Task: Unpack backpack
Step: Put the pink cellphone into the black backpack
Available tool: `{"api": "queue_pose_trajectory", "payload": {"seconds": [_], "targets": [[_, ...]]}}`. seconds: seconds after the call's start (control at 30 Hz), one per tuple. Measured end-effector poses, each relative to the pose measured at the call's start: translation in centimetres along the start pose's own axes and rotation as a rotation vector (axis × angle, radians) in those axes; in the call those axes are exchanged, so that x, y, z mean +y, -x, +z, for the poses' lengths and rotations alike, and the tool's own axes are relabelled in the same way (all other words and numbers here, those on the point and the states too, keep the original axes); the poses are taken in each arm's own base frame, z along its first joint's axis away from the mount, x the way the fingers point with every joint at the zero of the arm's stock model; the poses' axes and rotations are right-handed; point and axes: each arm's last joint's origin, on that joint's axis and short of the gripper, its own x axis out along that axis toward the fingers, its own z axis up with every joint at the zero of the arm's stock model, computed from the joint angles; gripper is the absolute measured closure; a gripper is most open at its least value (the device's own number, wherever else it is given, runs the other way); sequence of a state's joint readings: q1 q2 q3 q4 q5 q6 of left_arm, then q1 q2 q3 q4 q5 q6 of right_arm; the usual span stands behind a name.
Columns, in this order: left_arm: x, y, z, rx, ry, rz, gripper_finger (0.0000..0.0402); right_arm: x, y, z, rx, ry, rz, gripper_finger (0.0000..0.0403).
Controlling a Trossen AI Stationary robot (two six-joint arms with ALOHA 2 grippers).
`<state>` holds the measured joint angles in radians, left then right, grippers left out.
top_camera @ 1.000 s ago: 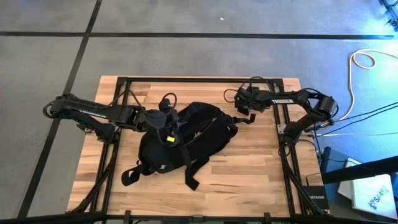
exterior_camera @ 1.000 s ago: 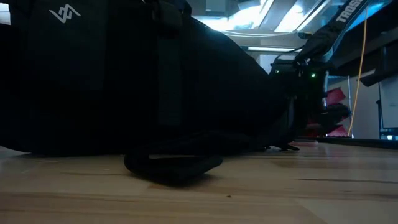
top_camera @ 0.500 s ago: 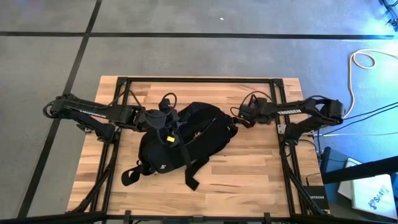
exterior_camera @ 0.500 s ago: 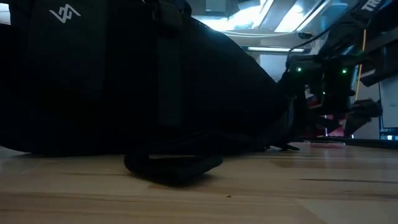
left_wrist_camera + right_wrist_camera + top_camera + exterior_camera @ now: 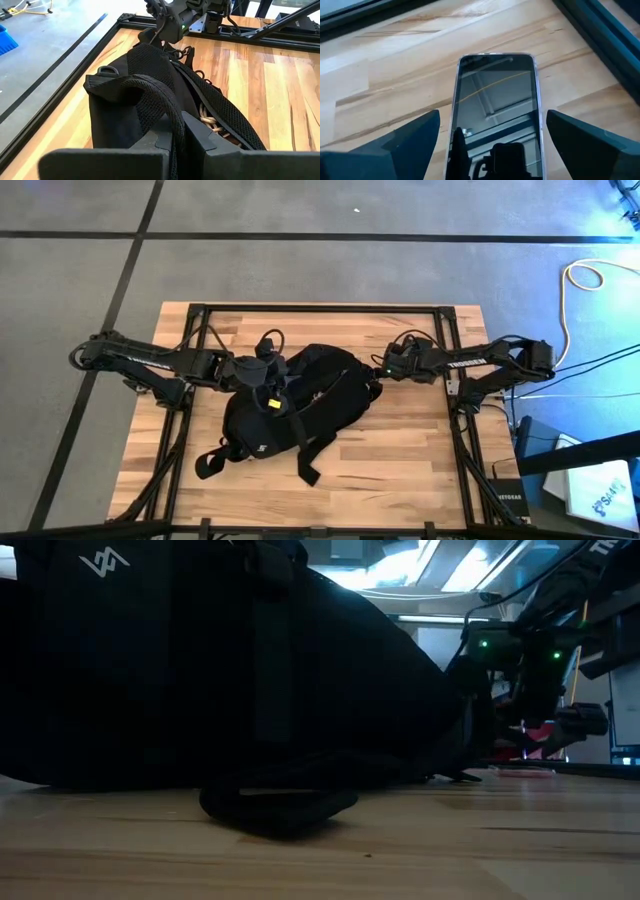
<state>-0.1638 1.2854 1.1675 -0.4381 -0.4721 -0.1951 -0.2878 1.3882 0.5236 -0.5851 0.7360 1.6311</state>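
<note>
Backpack [image 5: 290, 405] strap [image 5: 160, 107] is clamped by the left fingers [image 5: 185, 135] at nine o'clock; the right fingers [image 5: 490, 145] are spread, apparently above a phone [image 5: 495, 105] on the counter [image 5: 410, 440].

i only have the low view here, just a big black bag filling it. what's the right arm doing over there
Observer: The right gripper hangs over a black phone lying flat on the wooden table, jaws spread wide to either side of it, not touching.
Operator: where is that relative to the bag
Observer: Just off the right side of the backpack, seen from above.
Operator: and the left arm
Observer: The left gripper is shut on a mesh shoulder strap of the backpack, near its top.
Operator: anything showing inside the bag
Observer: The left wrist view shows a pale coiled cord in the opening.
</note>
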Motion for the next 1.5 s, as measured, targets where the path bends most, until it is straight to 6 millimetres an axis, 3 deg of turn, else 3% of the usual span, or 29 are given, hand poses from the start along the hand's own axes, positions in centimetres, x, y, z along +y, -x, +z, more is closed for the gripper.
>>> {"api": "queue_pose_trajectory", "payload": {"seconds": [0.33, 0.57, 1.1, 1.5], "targets": [[0.0, 0.0, 0.0, 0.0, 0.0, 0.0, 0.0396, -0.1, -1.6, -1.5, 0.014, 0.036, -0.093, 0.0054], [0.0, 0.0, 0.0, 0.0, 0.0, 0.0, 0.0396, 0.7, -2.4, -2.2, -0.008, -0.01, -0.058, 0.0054], [0.0, 0.0, 0.0, 0.0, 0.0, 0.0, 0.0396, -1.8, -1.0, -2.7, -0.016, 0.045, -0.216, 0.0054], [0.0, 0.0, 0.0, 0.0, 0.0, 0.0, 0.0396, -1.0, -0.6, -3.6, -0.027, -0.13, -0.105, 0.0054]]}}
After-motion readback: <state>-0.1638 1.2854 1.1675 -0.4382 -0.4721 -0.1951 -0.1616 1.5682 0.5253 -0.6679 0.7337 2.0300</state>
